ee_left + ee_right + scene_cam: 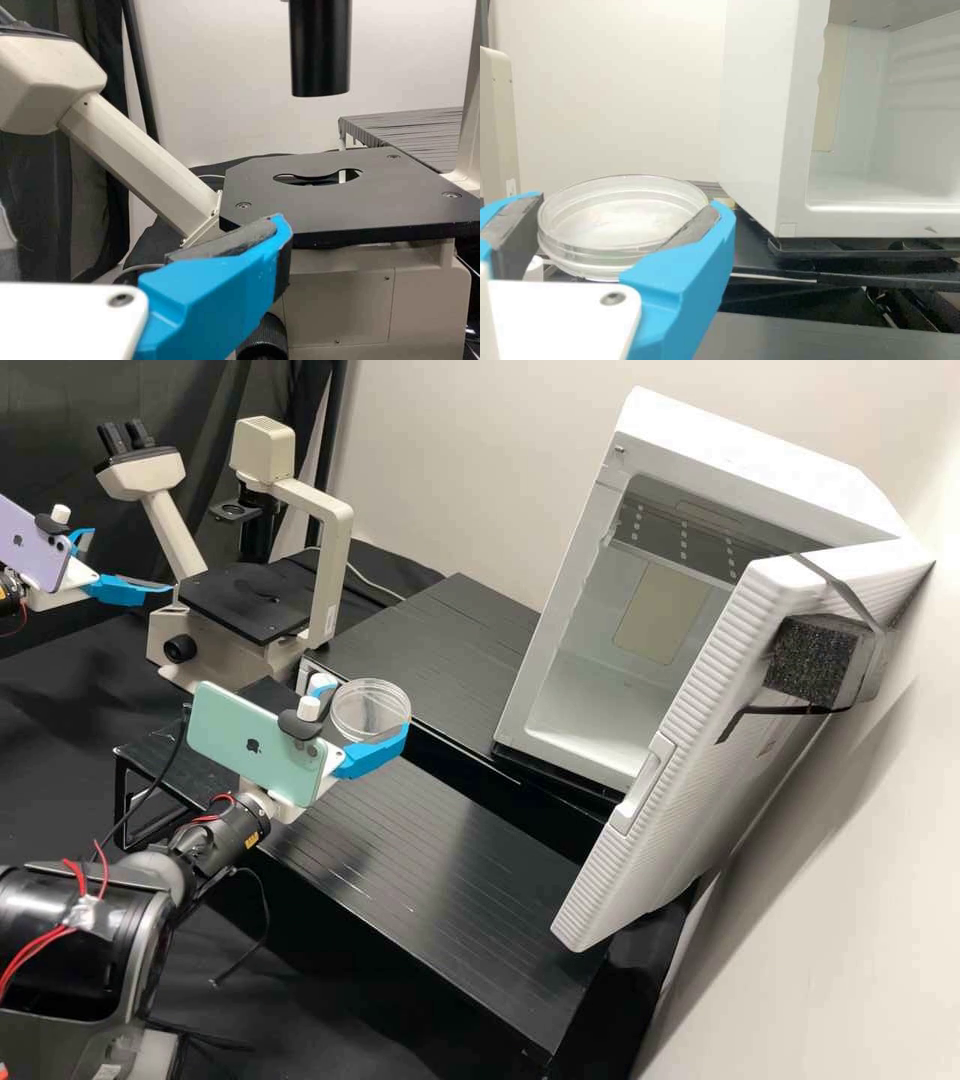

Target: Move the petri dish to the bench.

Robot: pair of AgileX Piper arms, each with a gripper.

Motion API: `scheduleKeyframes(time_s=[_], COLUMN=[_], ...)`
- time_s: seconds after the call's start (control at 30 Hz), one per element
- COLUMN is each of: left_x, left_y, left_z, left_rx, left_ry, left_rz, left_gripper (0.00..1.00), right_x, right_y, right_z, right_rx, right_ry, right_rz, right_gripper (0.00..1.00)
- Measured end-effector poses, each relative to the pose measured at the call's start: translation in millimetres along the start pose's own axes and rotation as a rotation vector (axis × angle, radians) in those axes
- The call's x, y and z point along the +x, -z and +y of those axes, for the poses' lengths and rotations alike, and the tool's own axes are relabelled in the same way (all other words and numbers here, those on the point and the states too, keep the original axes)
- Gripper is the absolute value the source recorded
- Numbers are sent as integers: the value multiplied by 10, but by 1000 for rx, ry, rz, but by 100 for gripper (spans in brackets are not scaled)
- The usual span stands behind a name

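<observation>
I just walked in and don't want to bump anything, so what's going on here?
One robot arm's right gripper has the petri dish held between its fingers, not yet set down. The left gripper is open and empty near the microscope. The white cabinet stands open.

Dark right arm, blue gripper
Red wires and silver tape cross glossy black casing; grey pads line blue fingers; a screw dots the white plate.
</observation>
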Motion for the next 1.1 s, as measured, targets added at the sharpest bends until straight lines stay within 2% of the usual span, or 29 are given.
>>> scheduleKeyframes(time_s=[0.3, 0.53, 0.73, 0.87, 1.1], left_x=[0, 0, 0, 0, 0], left_y=[0, 0, 0, 0, 0], left_z=[0, 0, 0, 0, 0], left_rx=[0, 0, 0, 0, 0], left_ry=[0, 0, 0, 0, 0], left_rz=[0, 0, 0, 0, 0], left_gripper=[100, 100, 100, 100, 100], right_x=[-17, -165, -350, -370, -365], right_y=[-43, -124, -272, -326, -346], right_z=[-38, -96, -158, -155, -141], right_rx=[-14, -34, -58, -49, -50], right_ry=[13, 63, 113, 112, 103], right_rz=[-13, -35, -92, -133, -147], right_gripper=[0, 0, 0, 0, 0])
